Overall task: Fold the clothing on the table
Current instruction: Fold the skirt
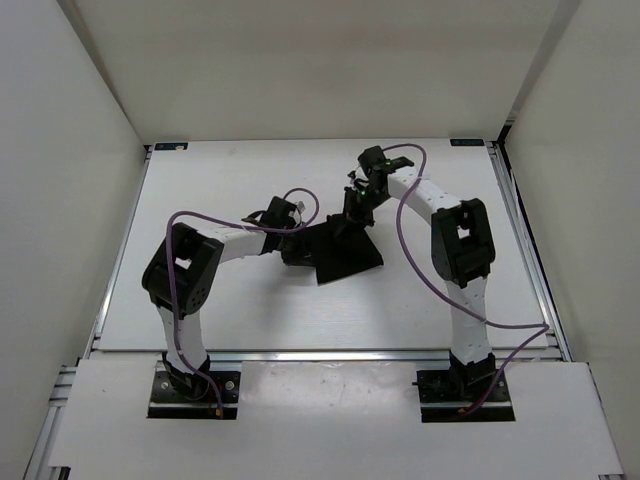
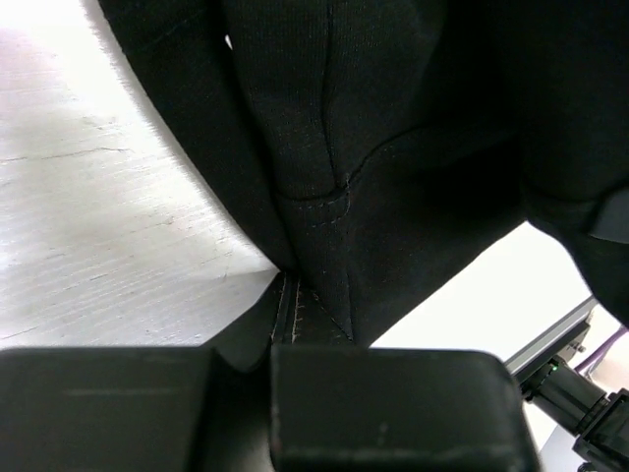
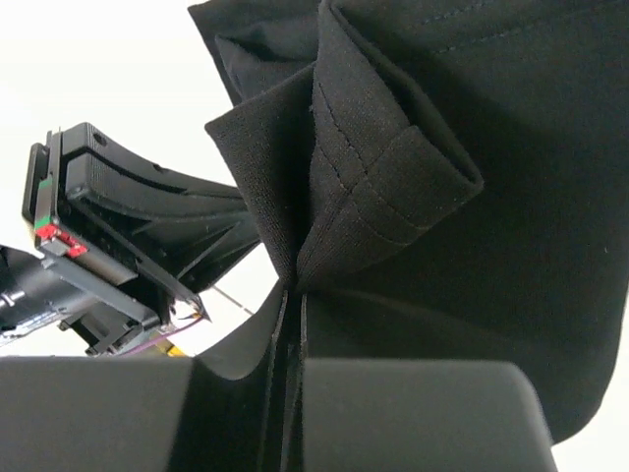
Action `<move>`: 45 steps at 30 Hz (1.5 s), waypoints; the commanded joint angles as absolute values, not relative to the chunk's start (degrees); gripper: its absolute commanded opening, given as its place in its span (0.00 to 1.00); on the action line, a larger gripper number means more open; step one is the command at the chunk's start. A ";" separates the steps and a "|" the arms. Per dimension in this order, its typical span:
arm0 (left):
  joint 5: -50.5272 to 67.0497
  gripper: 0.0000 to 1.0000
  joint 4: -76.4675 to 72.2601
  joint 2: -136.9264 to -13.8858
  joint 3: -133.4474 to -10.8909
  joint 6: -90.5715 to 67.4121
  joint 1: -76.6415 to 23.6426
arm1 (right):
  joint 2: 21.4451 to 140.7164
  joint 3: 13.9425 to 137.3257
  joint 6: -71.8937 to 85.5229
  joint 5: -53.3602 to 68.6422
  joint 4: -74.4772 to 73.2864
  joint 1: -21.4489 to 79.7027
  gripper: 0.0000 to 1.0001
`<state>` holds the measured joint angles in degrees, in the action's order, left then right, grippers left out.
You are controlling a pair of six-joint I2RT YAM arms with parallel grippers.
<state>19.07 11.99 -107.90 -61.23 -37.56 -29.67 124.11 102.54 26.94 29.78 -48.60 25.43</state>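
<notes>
The black clothing [image 1: 347, 256] lies bunched at the middle of the white table [image 1: 220, 190], partly lifted between both arms. My left gripper [image 1: 296, 246] is at its left edge, shut on a stitched hem, and the fabric [image 2: 393, 147] rises from the jaws [image 2: 287, 300] in the left wrist view. At the far edge, my right gripper [image 1: 351, 214] is shut on a folded, seamed corner; the cloth [image 3: 472, 197] hangs from its closed jaws [image 3: 293, 307]. The two grippers are close together.
The left arm's wrist body [image 3: 108, 246] shows just left of the right gripper. White walls enclose the table on three sides. Metal rails [image 1: 525, 250] run along the table edges, with black corner marks [image 1: 170, 146] at the back. Purple cables [image 1: 410, 215] loop off both arms.
</notes>
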 commanded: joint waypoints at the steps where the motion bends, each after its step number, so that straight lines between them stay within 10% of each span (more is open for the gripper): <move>1: 18.36 0.00 12.66 -104.33 -60.03 -37.27 -29.00 | 125.07 105.38 29.00 32.61 -46.32 26.54 0.00; 18: 17.40 0.00 11.96 -103.97 -59.24 -37.53 -28.39 | 128.40 107.14 28.83 35.41 -41.23 29.62 0.00; 31: 17.23 0.00 12.83 -101.78 -58.62 -37.35 -22.60 | 119.10 97.74 34.19 53.00 -25.93 27.25 0.50; 35: 16.44 0.00 15.54 -99.85 -59.94 -35.86 -20.04 | 113.74 94.58 33.84 51.25 -26.10 26.02 0.42; 41: 19.24 0.00 20.74 -95.01 -66.78 -33.84 -18.10 | 113.72 91.15 31.81 45.88 -30.85 21.54 0.00; 45: 21.88 0.00 20.49 -95.80 -71.01 -34.88 -20.56 | 116.79 88.07 32.87 47.28 -28.65 22.85 0.00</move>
<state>18.52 20.12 -98.24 -67.64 -35.09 -18.52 113.56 90.39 32.64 46.87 -28.23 21.45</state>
